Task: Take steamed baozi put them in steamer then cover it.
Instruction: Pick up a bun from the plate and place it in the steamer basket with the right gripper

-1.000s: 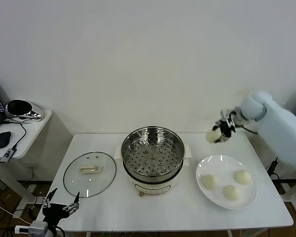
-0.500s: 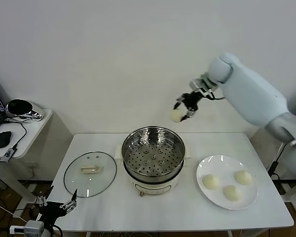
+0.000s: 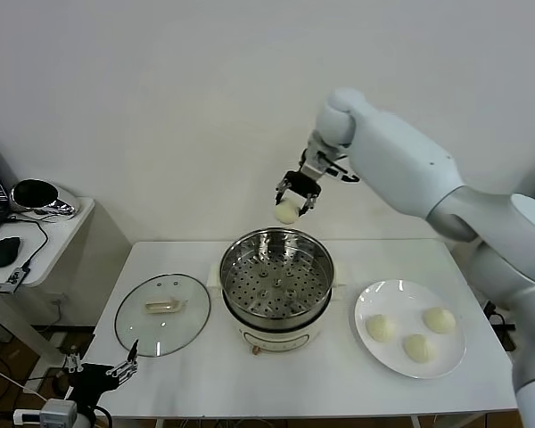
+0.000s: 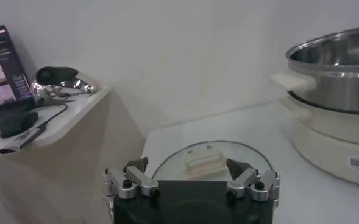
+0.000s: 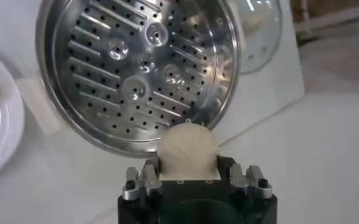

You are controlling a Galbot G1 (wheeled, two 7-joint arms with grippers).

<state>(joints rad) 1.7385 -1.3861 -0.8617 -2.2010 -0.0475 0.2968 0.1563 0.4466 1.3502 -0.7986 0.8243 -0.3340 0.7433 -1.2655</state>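
My right gripper (image 3: 292, 203) is shut on a cream-white baozi (image 3: 286, 210) and holds it in the air just behind the far rim of the steamer (image 3: 275, 281). In the right wrist view the baozi (image 5: 188, 150) sits between the fingers, with the steamer's perforated tray (image 5: 138, 67) empty below. Three more baozi (image 3: 377, 327) lie on the white plate (image 3: 366, 303) at the right. The glass cover (image 3: 161, 312) lies flat on the table left of the steamer. My left gripper (image 3: 100, 368) is open and parked low at the table's front left corner, with the cover (image 4: 203, 161) just ahead of it.
A small side table (image 3: 36, 234) with a mouse and a shiny bowl stands at the far left. The white wall is close behind the table. The table's right edge lies just past the plate.
My right gripper has carried the baozi from above the plate's far side leftward and up, to behind the steamer's far rim. The left arm has barely moved.
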